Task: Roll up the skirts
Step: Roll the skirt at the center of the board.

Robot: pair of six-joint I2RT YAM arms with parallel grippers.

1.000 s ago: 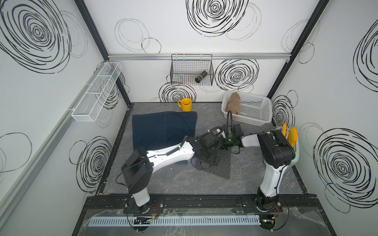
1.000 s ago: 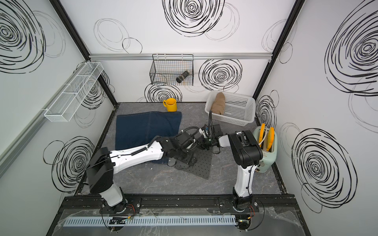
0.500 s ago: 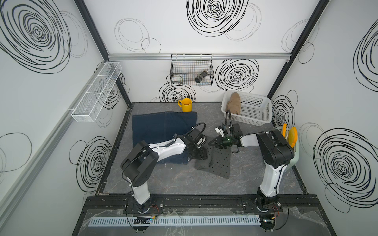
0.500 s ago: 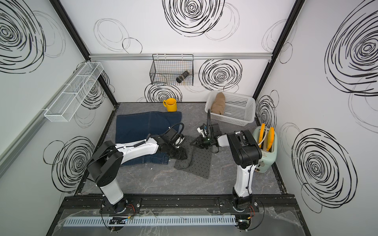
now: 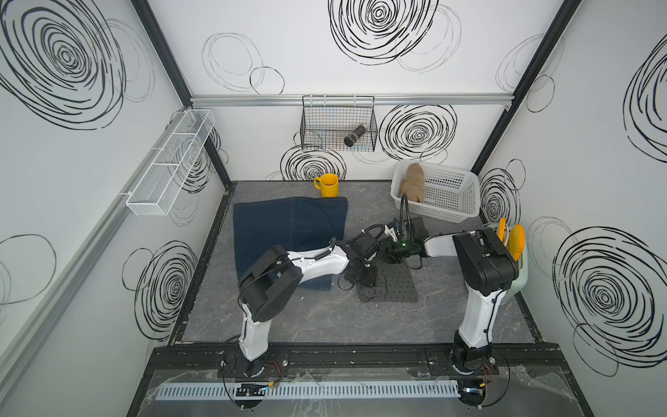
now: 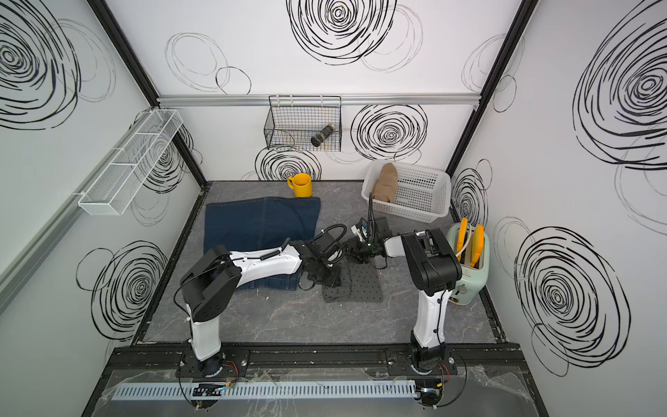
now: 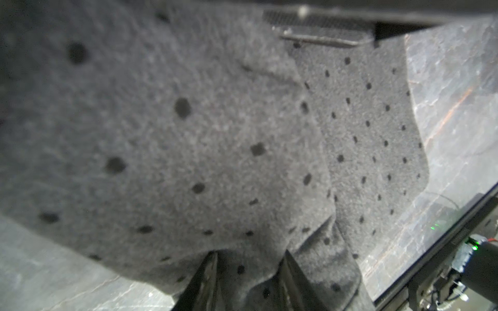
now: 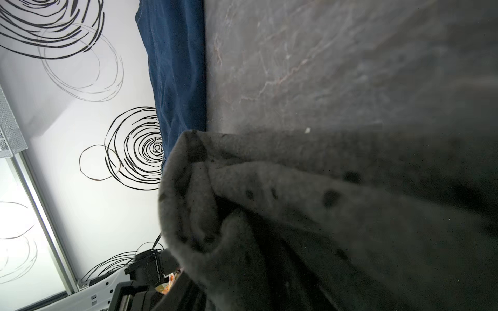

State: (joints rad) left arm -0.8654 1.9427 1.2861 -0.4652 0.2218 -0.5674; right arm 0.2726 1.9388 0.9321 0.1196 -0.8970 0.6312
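Observation:
The dark grey dotted skirt (image 5: 393, 287) (image 6: 357, 287) lies rumpled on the table between both arms. My left gripper (image 5: 366, 276) (image 7: 249, 258) presses down on its left part, jaws part open over a bunched fold of dotted skirt (image 7: 188, 134). My right gripper (image 5: 389, 251) sits low at the skirt's far edge. Raised folds of dotted skirt (image 8: 269, 215) cover its jaws in the right wrist view. The dark blue denim skirt (image 5: 288, 227) (image 6: 260, 224) (image 8: 177, 67) lies flat at the left. The tan skirt (image 5: 411, 182) (image 6: 385, 182) is rolled up inside the white basket (image 5: 451, 204).
A yellow mug (image 5: 327, 185) stands behind the denim skirt. A mint toaster (image 6: 469, 269) stands by the right wall. A black wire basket (image 5: 337, 122) holding a dark can hangs on the back wall, and a white mesh shelf (image 5: 169, 162) hangs on the left wall.
My left gripper drew back toward the denim skirt, then came down on the dotted skirt and partly closed over a fold. The right gripper has stayed at the skirt's far edge.

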